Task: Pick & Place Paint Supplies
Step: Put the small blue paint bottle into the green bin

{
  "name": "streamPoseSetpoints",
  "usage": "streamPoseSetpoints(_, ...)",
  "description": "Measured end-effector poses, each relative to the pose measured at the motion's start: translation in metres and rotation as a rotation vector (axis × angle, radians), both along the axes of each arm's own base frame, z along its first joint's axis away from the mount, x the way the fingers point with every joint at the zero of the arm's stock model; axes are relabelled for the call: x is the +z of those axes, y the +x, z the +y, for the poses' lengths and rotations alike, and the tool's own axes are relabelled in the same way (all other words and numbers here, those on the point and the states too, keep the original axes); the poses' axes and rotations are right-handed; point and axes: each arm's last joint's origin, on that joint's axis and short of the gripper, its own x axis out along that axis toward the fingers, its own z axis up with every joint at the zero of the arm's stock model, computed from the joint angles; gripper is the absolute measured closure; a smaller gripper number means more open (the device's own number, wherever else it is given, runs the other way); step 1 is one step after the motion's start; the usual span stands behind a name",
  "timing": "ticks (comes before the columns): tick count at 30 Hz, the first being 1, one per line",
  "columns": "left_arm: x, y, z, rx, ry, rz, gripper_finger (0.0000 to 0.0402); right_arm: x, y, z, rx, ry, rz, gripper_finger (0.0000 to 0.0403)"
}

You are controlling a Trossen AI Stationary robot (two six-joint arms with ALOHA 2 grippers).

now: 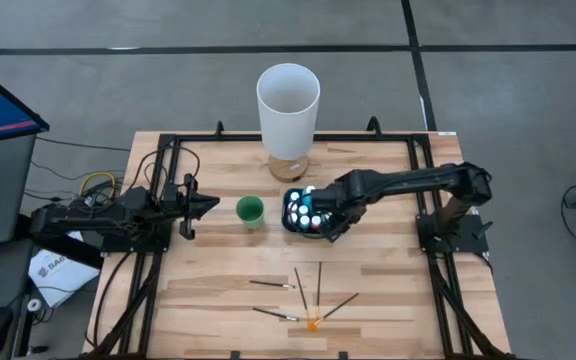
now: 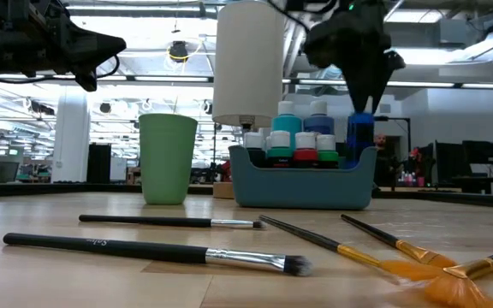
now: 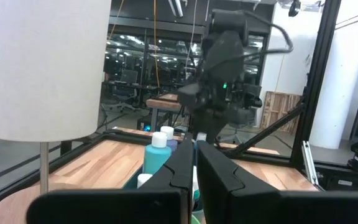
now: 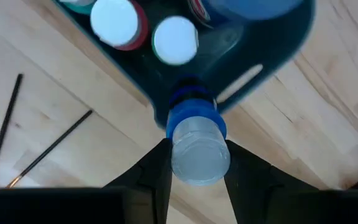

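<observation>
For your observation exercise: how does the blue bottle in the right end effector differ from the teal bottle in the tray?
The blue bottle is gripped by the right end effector at the tray's corner; the teal bottle stands free among other bottles. Colours differ: blue against teal. Both are upright with pale caps.

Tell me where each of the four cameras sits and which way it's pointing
High: overhead, straight down; both arms, blue tray.
Low: tabletop level, looking across brushes to the tray; right gripper above.
Left wrist: past shut left gripper toward right arm.
Right wrist: down on blue bottle it grips.
All four share the tray.
</observation>
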Motion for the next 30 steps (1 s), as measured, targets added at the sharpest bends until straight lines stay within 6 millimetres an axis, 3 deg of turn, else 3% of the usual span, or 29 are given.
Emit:
streamPoseSetpoints(10,0.001,0.0,0.0,0.0,0.0,-0.007,0.0394,-0.028,0.019,-0.002,0.05,0.002,0.038,0.0286)
streamPoseSetpoints(30,0.0,0.001,0.0,0.001,0.0,0.0,0.0394,-0.04,0.031,-0.009,0.074,-0.004,0.009,0.0283)
